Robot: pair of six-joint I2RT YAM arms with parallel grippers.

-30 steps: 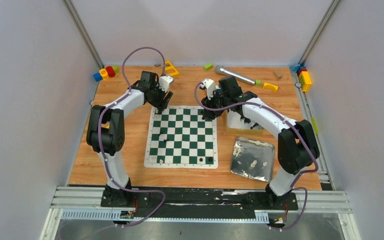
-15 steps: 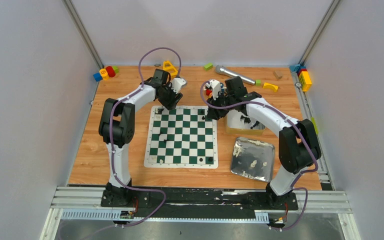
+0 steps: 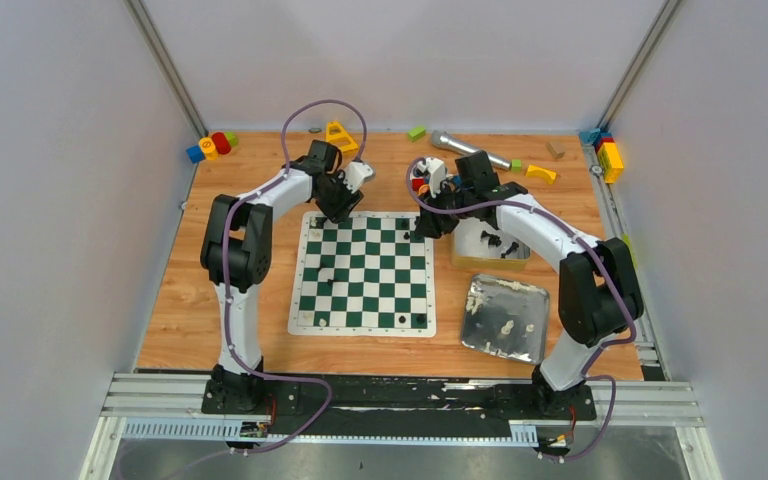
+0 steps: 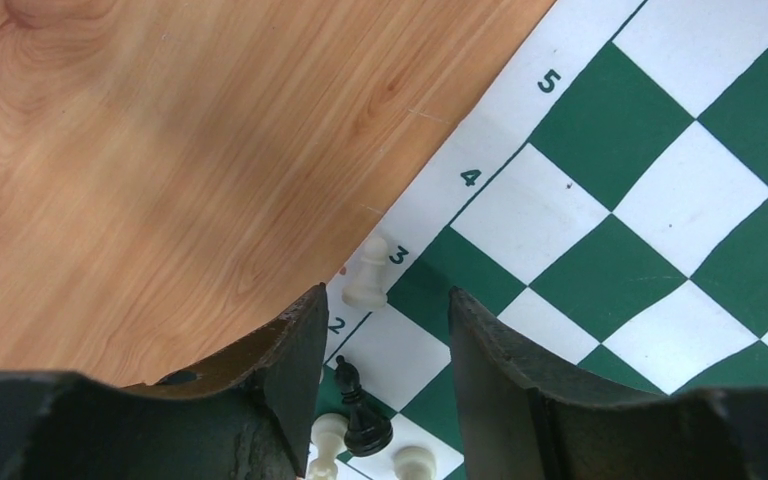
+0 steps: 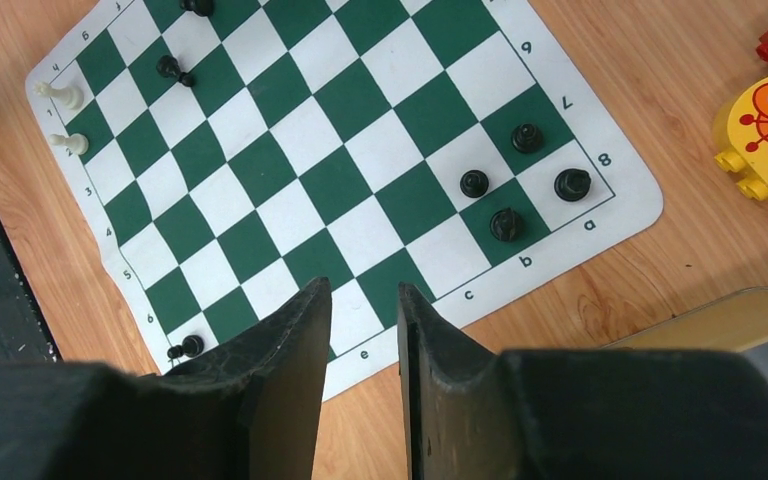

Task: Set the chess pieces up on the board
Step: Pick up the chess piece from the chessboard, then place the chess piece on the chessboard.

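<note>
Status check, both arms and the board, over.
Left gripper open, empty, over board edge. Right gripper barely open, empty. Few chess pieces set on board. Nothing in the way.

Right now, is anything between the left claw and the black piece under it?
Nothing above the black piece, which sits in the left claw's gap. But cream pawns flank it closely; closing fingers may catch them.

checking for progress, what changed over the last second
left claw shifted right and slightly down, above the board's far left corner, as its elbow swung in. right claw barely moved at the far right corner. both are empty, nothing taken or let go. pieces, board and tin are unchanged.
</note>
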